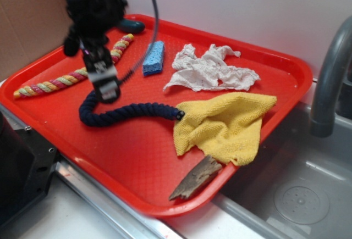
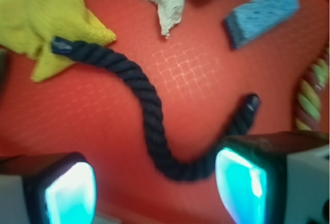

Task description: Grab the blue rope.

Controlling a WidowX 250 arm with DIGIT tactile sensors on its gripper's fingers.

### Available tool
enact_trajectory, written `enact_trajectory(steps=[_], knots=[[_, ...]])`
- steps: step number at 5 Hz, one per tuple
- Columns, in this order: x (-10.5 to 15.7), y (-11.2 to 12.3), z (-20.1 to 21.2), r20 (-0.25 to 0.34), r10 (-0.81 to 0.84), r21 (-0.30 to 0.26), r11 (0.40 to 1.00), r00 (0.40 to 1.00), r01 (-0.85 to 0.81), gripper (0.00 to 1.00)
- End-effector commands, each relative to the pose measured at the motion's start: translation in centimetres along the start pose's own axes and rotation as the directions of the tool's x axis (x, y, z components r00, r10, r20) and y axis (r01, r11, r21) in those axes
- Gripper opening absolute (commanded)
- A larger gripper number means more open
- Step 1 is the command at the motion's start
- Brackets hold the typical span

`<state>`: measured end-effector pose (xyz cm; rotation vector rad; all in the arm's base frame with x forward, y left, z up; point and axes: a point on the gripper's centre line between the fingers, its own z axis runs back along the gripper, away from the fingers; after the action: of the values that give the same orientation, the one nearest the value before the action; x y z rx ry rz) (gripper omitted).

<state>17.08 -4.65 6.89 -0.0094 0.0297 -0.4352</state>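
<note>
The blue rope [image 1: 129, 112] is a thick dark navy twisted rope lying bent in a curve on the red tray [image 1: 137, 156]. One bound end touches the yellow cloth [image 1: 228, 123]. My gripper [image 1: 104, 88] hangs just above the rope's bent left part. In the wrist view the rope [image 2: 149, 116] curves up from between my fingers, and my gripper [image 2: 154, 190] is open with the rope's bend lying in the gap, closer to the right finger. Nothing is held.
A red-yellow-green striped rope [image 1: 71, 77], a light-blue sponge [image 1: 154, 57], a white rag [image 1: 212, 68] and a piece of wood [image 1: 195, 178] lie on the tray. A grey faucet [image 1: 330, 74] and a sink [image 1: 297, 195] are at the right.
</note>
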Motion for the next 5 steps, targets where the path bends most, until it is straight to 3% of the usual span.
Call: enact_trajectory(steps=[1,2,3,4,5], knots=[[2.6,-1.0,-4.0,0.059,-0.165,0.047,0.986,0.985,0.162,1.00],[3.0,-0.6,-5.5,0.048,-0.206,0.020,0.978,0.977,0.206,0.92],[2.9,-0.5,-5.3,0.055,-0.230,0.032,0.973,0.972,0.228,0.00],[3.2,-0.5,-5.2,0.073,-0.241,0.017,0.971,0.968,0.240,0.00],[3.0,-0.3,-4.9,0.029,-0.251,0.016,0.968,0.968,0.250,0.00]])
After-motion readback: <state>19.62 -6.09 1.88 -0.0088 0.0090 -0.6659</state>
